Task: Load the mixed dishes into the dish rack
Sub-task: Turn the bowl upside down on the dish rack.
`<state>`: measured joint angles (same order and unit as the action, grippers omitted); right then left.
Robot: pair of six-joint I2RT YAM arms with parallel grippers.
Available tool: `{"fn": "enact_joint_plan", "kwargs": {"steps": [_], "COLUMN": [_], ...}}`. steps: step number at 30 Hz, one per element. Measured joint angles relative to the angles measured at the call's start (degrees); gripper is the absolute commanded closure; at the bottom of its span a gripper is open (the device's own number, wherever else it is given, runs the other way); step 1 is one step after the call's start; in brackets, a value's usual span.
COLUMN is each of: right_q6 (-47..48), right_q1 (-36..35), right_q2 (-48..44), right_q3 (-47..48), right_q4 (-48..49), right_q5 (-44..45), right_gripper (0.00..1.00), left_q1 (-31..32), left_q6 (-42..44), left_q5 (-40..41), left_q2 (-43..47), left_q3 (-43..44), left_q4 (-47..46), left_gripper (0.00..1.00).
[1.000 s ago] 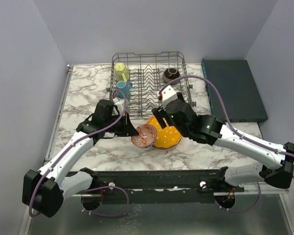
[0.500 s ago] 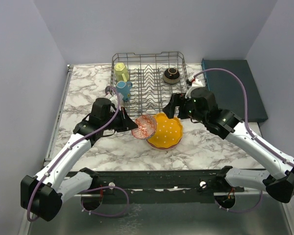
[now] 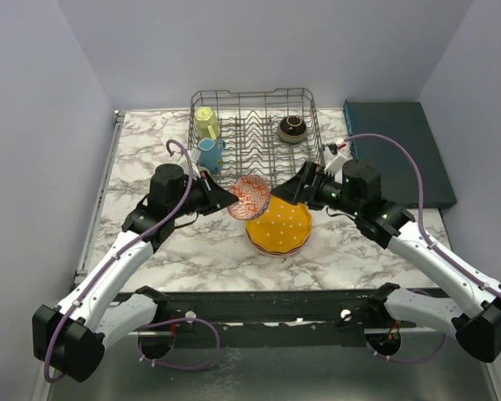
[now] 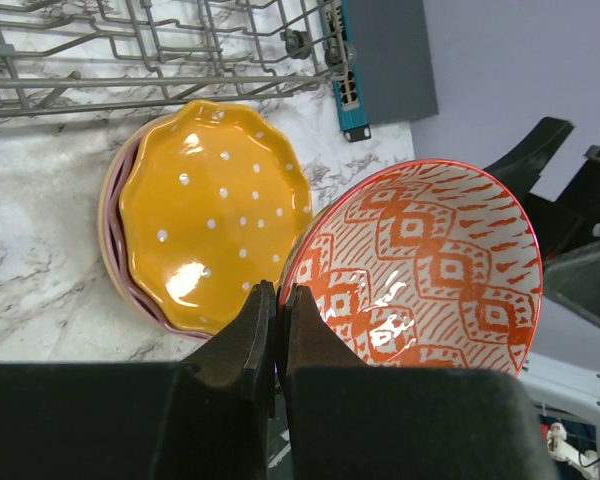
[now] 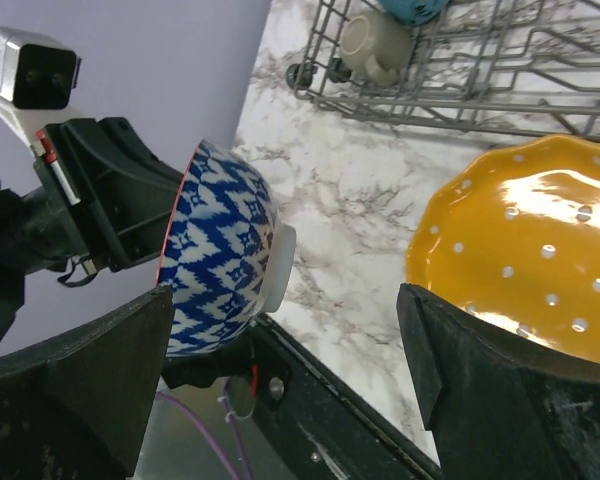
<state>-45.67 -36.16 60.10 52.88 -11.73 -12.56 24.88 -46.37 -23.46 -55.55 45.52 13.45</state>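
My left gripper [image 3: 226,199] is shut on the rim of a small bowl [image 3: 250,196], red-patterned inside [image 4: 430,270] and blue-white outside [image 5: 220,250]. The bowl is held tilted in the air, just in front of the dish rack [image 3: 250,92]. Below it on the marble lies an orange white-dotted plate [image 3: 280,227] stacked on a pink one [image 4: 108,215]. My right gripper [image 3: 299,190] is open, pointing left over the orange plate with the bowl just beyond its wide fingers [image 5: 285,292]. The rack holds a yellow mug [image 3: 206,123], a blue mug [image 3: 209,153] and a dark brown bowl [image 3: 292,127].
A flat dark teal box [image 3: 397,150] lies right of the rack. The black front rail [image 3: 267,305] runs along the near table edge. Grey walls close in on the left, back and right.
My left gripper has lifted the bowl up and toward the rack. The right arm stayed over the orange plate, opened wider and turned toward the bowl.
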Motion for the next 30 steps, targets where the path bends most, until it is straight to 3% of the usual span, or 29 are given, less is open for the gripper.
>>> {"fn": "enact_joint_plan", "kwargs": {"steps": [13, 30], "right_q6": [-11.7, -20.4], "right_q1": [0.3, 0.3], "right_q2": [-6.2, -5.9], "right_q3": [-11.1, -13.6], "right_q4": [17.1, 28.3], "right_q5": [-6.8, -10.1], "right_gripper": [0.0, 0.0], "left_q1": [0.0, 0.0], "left_q6": [-6.4, -11.1], "left_q5": [-0.1, -0.8], "left_q2": [0.0, 2.3], "left_q3": [-3.3, -7.2], "left_q4": [-9.0, -18.4], "left_gripper": [1.0, 1.0]}}
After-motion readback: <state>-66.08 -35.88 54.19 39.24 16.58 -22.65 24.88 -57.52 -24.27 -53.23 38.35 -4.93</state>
